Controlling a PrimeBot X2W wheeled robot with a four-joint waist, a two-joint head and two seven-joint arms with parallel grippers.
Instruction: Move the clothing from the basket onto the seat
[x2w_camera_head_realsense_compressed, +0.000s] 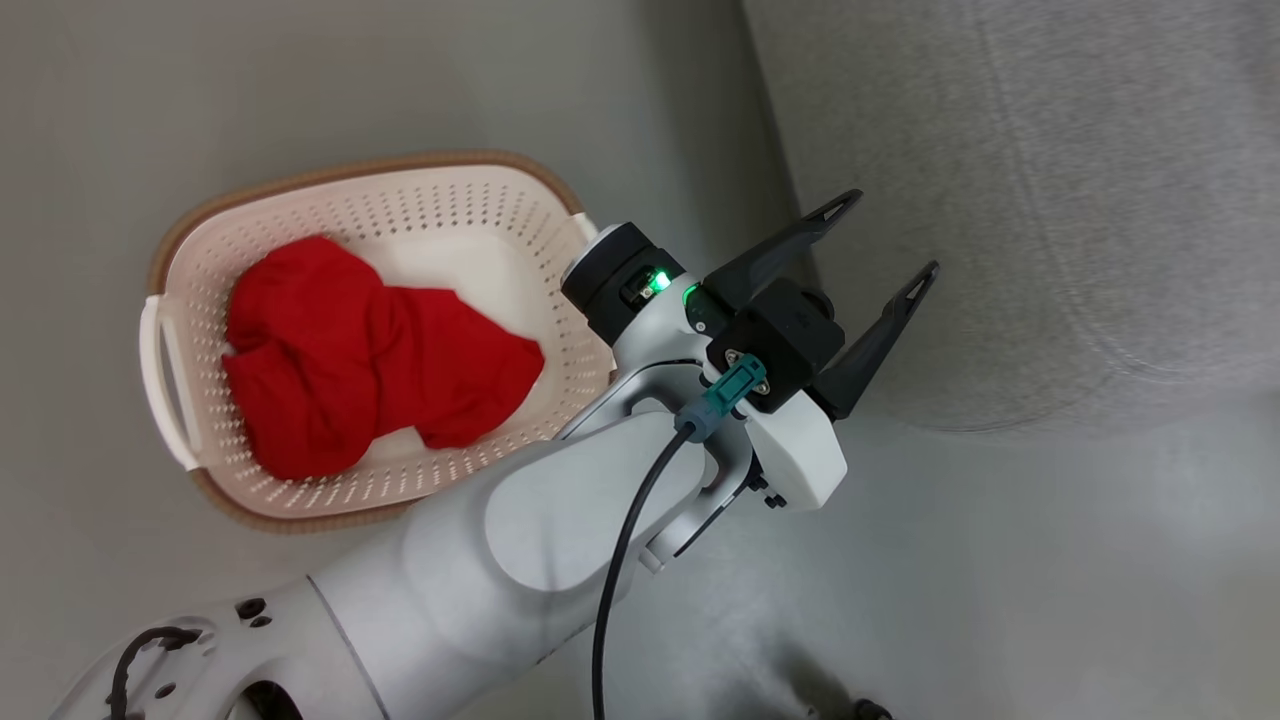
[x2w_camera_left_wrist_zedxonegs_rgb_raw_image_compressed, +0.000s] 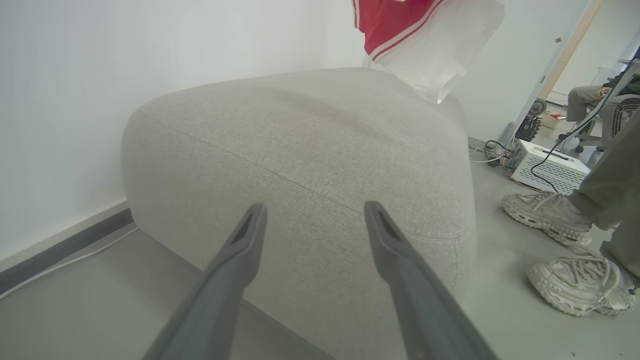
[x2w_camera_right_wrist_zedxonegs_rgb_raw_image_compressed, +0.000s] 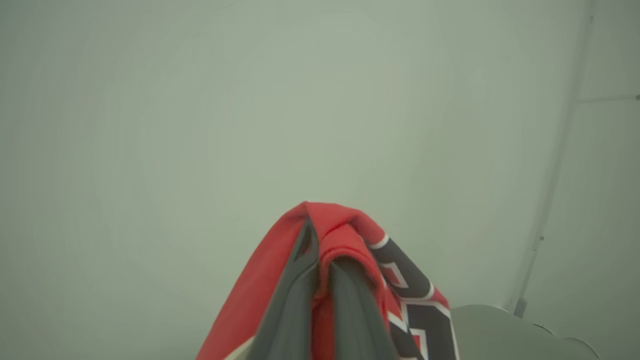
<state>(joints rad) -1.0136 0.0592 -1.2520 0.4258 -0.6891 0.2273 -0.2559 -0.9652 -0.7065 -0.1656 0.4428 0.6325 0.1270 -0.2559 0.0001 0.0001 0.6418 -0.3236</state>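
Note:
A plain red garment (x2w_camera_head_realsense_compressed: 370, 355) lies crumpled in the cream basket (x2w_camera_head_realsense_compressed: 470, 205) on the floor at the left. My left gripper (x2w_camera_head_realsense_compressed: 885, 240) stands open and empty between the basket and the grey seat (x2w_camera_head_realsense_compressed: 1050, 200); its fingers (x2w_camera_left_wrist_zedxonegs_rgb_raw_image_compressed: 240, 250) point at the seat's rounded side (x2w_camera_left_wrist_zedxonegs_rgb_raw_image_compressed: 310, 160). My right gripper (x2w_camera_right_wrist_zedxonegs_rgb_raw_image_compressed: 320, 270) is shut on a red jersey (x2w_camera_right_wrist_zedxonegs_rgb_raw_image_compressed: 345, 230) with navy-and-white lettering, held up in front of a pale wall. The jersey's striped, white-trimmed hem (x2w_camera_left_wrist_zedxonegs_rgb_raw_image_compressed: 400, 25) hangs above the seat.
A person's legs and pale sneakers (x2w_camera_left_wrist_zedxonegs_rgb_raw_image_compressed: 550, 212) stand on the floor right of the seat. A white box with cables (x2w_camera_left_wrist_zedxonegs_rgb_raw_image_compressed: 545, 170) and a chair lie behind them. A wall and a dark skirting board (x2w_camera_left_wrist_zedxonegs_rgb_raw_image_compressed: 65, 250) run along the seat's left side.

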